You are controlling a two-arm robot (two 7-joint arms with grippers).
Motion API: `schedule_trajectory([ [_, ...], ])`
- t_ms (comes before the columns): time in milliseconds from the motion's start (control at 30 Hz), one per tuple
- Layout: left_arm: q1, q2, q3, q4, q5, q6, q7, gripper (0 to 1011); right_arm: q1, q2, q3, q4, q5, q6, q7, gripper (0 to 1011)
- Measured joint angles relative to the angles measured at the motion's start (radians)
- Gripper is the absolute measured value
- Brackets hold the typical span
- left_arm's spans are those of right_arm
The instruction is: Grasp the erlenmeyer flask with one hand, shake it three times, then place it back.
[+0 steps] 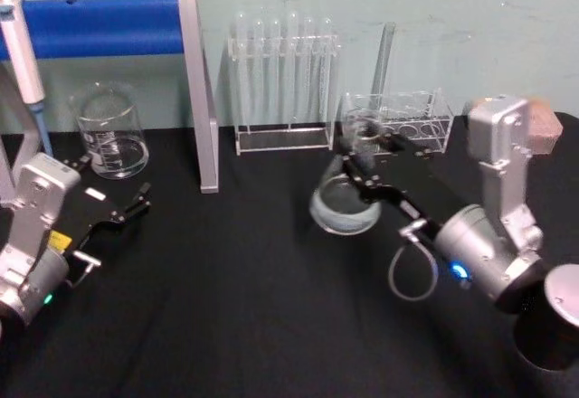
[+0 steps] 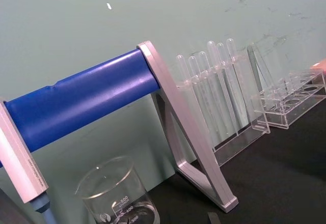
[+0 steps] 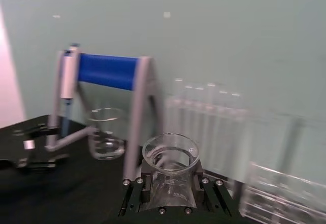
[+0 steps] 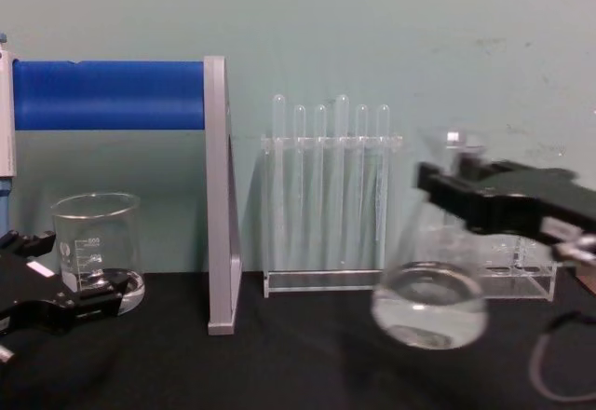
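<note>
Clear glass conical erlenmeyer flask [image 4: 430,303], one, hangs above the black bench [image 1: 235,307], neck clamped by right gripper [image 4: 454,184] fingers; left gripper [image 1: 124,212] fingers spread, empty, beside one glass beaker [image 1: 110,136].

This is a laboratory bench. A clear rack of test tubes [image 1: 285,81] stands at the back of a black surface [image 1: 235,307], beside a second clear rack [image 1: 412,125]. There is also a graduated glass beaker [image 1: 110,134] and a conical glass flask [image 1: 344,201]. A pipette [image 1: 23,54] hangs on a grey stand [image 1: 99,25] with a blue bar, before a plain pale green wall [image 1: 434,9].
</note>
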Motion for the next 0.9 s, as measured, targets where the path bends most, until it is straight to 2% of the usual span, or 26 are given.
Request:
schedule_trajectory([
  [167,0.0,0.0,0.0,0.0,0.0,0.0,0.0,1001,0.039,-0.017,-0.052,0.031,-0.003,0.001,0.057,449],
  [300,0.0,0.0,0.0,0.0,0.0,0.0,0.0,1001,0.083,-0.035,-0.119,0.066,-0.003,0.0,0.117,449],
  [467,0.0,0.0,0.0,0.0,0.0,0.0,0.0,1001,0.109,-0.046,-0.153,0.089,0.001,-0.004,0.141,449],
  [600,0.0,0.0,0.0,0.0,0.0,0.0,0.0,1001,0.118,-0.051,-0.163,0.1,0.004,-0.01,0.139,449],
  [733,0.0,0.0,0.0,0.0,0.0,0.0,0.0,1001,0.113,-0.051,-0.155,0.099,0.005,-0.014,0.116,449],
  [867,0.0,0.0,0.0,0.0,0.0,0.0,0.0,1001,0.096,-0.046,-0.126,0.083,0.002,-0.016,0.073,449],
  [900,0.0,0.0,0.0,0.0,0.0,0.0,0.0,1001,0.086,-0.043,-0.109,0.075,-0.003,-0.016,0.05,449],
])
